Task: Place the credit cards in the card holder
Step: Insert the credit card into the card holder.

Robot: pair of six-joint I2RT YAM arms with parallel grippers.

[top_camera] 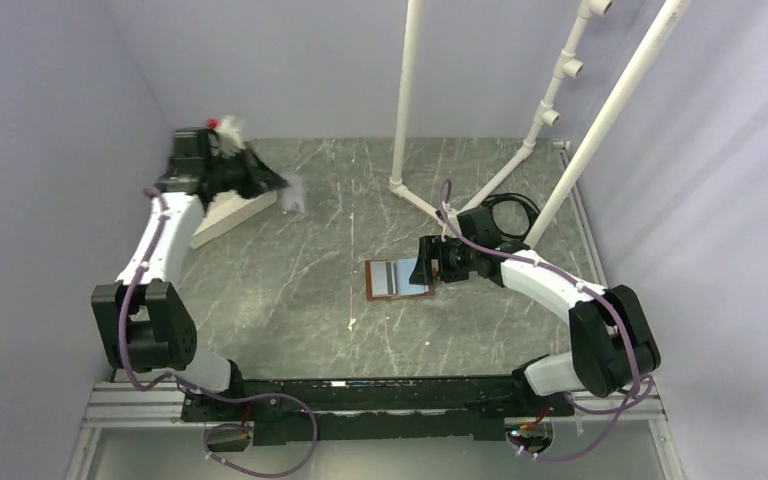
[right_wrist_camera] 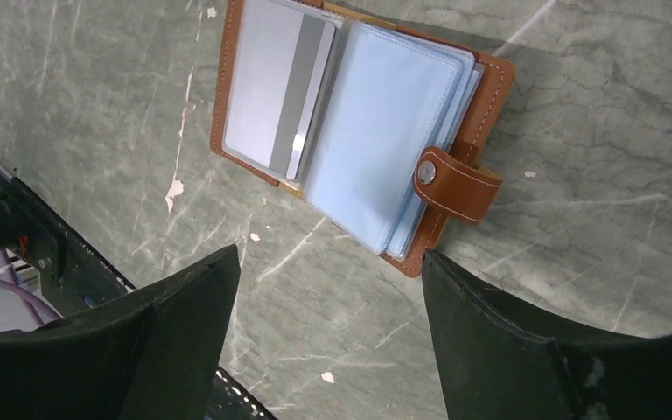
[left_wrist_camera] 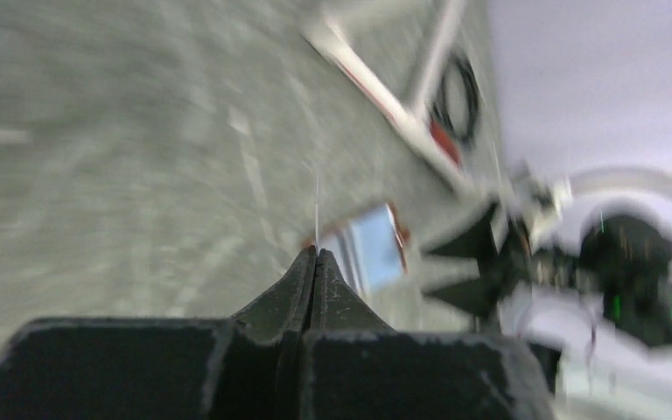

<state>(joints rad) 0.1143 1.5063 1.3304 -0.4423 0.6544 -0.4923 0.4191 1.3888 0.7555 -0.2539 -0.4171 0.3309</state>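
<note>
The brown card holder [top_camera: 400, 278] lies open on the grey table, its pale blue sleeves fanned out [right_wrist_camera: 385, 131] and its strap tab [right_wrist_camera: 457, 180] pointing right. One credit card [right_wrist_camera: 271, 87] with a grey stripe sits in the holder's left sleeve. My right gripper [top_camera: 430, 262] is open just right of the holder; in the right wrist view the right gripper [right_wrist_camera: 328, 254] has one fingertip [right_wrist_camera: 429, 262] at the holder's corner. My left gripper [top_camera: 282, 187] hovers, blurred, at the far left and is shut on a credit card [top_camera: 295, 197], seen edge-on as a thin line [left_wrist_camera: 317, 206] above the left gripper [left_wrist_camera: 315, 249].
A long white tray [top_camera: 228, 215] lies at the far left under the left wrist. White pipes [top_camera: 405, 100] rise from the table's back right. Pale walls close in both sides, and a metal rail [top_camera: 360, 395] runs along the near edge.
</note>
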